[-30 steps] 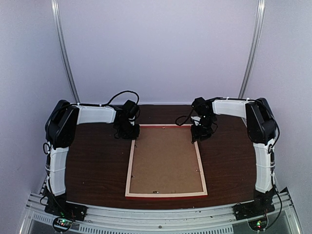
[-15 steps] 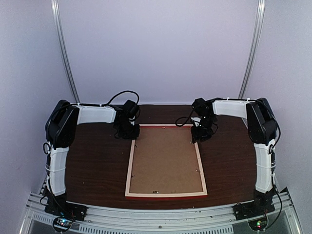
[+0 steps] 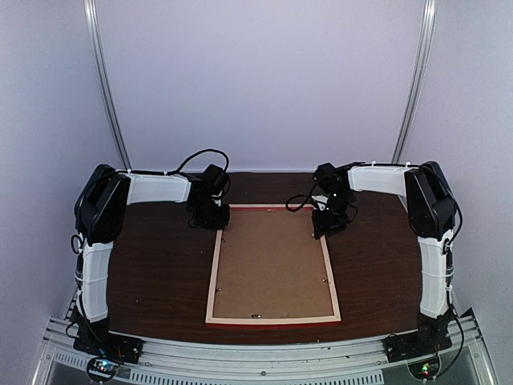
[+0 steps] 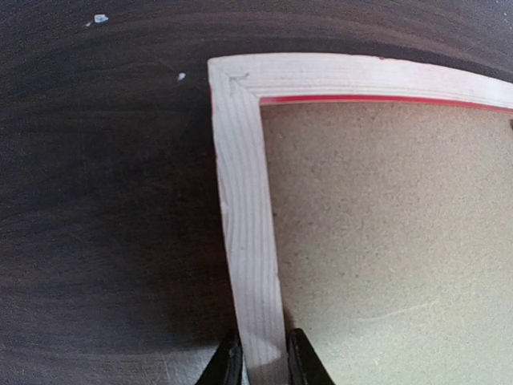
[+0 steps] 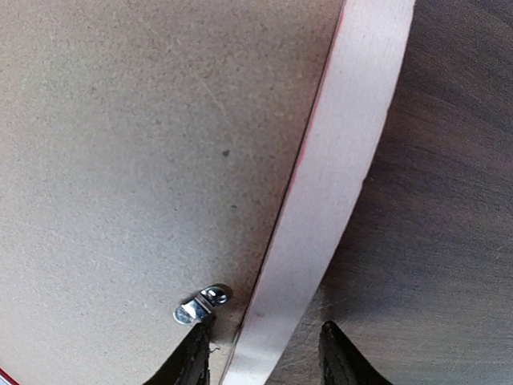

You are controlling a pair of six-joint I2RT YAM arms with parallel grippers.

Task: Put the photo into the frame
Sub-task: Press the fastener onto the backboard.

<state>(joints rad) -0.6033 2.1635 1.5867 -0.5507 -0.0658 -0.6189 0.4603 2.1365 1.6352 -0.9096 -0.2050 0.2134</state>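
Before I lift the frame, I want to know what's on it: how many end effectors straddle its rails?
2. The left end effector pinches the left rail of the frame near its far corner; the right end effector straddles the right rail beside a metal clip.

Left gripper (image 4: 263, 353) narrowly clamped; right gripper (image 5: 264, 341) jaws parted.

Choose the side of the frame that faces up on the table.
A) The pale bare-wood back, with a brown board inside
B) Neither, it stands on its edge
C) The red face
A: the frame lies flat with its pale bare wood upward, and the brown backing board fills its opening.
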